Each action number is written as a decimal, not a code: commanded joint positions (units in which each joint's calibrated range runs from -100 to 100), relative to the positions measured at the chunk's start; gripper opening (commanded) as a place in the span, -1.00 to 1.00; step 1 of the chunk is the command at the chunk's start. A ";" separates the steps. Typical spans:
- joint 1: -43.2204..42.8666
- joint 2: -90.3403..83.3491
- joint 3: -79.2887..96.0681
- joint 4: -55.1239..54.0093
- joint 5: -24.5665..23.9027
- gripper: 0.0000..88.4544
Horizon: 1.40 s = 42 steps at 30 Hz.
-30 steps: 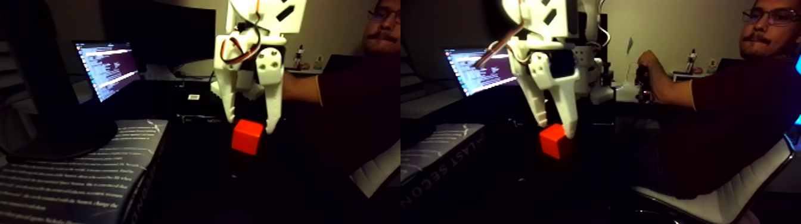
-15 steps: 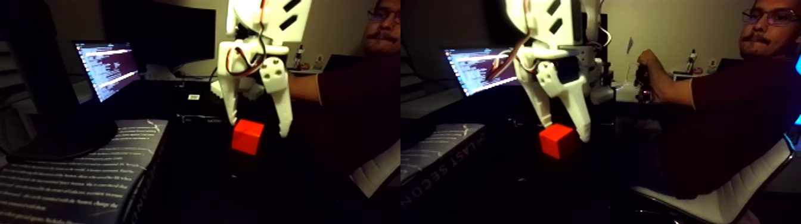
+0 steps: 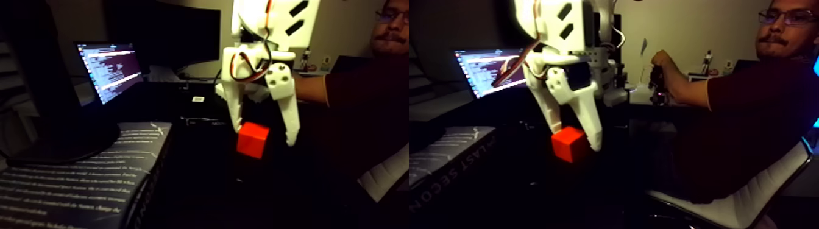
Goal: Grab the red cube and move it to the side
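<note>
Lowered slightly, white tool (image 3: pixel 264 137) spread astride red cube (image 3: pixel 252 139), contact unclear, dark tabletop indistinct

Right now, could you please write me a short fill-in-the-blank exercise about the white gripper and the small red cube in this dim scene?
1. The white two-finger gripper has its jaws ____ around the cube.
2. The small smooth cube on the dark table is coloured ____.
3. Behind the arm, the lit laptop screen shows lines of ____.
4. The dark book with white print lies on the ____ side of the left half-picture.

Missing words: open; red; text; left
</note>
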 commanded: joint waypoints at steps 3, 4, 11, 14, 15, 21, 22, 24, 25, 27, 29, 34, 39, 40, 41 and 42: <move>1.39 1.74 -0.98 -1.51 -0.14 -0.29; 1.80 1.83 -1.07 -1.85 -0.03 -0.29; 2.30 2.16 -1.07 -2.94 -0.03 -0.29; 2.55 2.33 -1.07 -2.78 -0.03 -0.29; 2.64 2.33 -1.07 -2.69 0.08 -0.29; 2.72 2.33 -0.89 -2.61 0.24 -0.30; 2.64 2.33 -0.89 -2.61 0.24 -0.30; 2.55 2.41 -0.89 -2.61 0.24 -0.38; 2.55 2.41 -0.89 -2.61 0.24 -0.44; 2.39 2.41 -0.89 -2.61 0.08 -0.56; 2.30 2.41 -0.89 -2.61 -0.03 -0.68; 2.30 2.25 -0.89 -2.52 -0.09 -0.98; 1.97 1.83 -0.34 -2.35 -0.09 -0.98; 1.97 1.83 -0.34 -2.35 -0.09 -0.97; 1.97 1.74 -0.34 -2.35 -0.09 -0.97; 1.97 1.74 -0.34 -2.35 -0.09 -0.97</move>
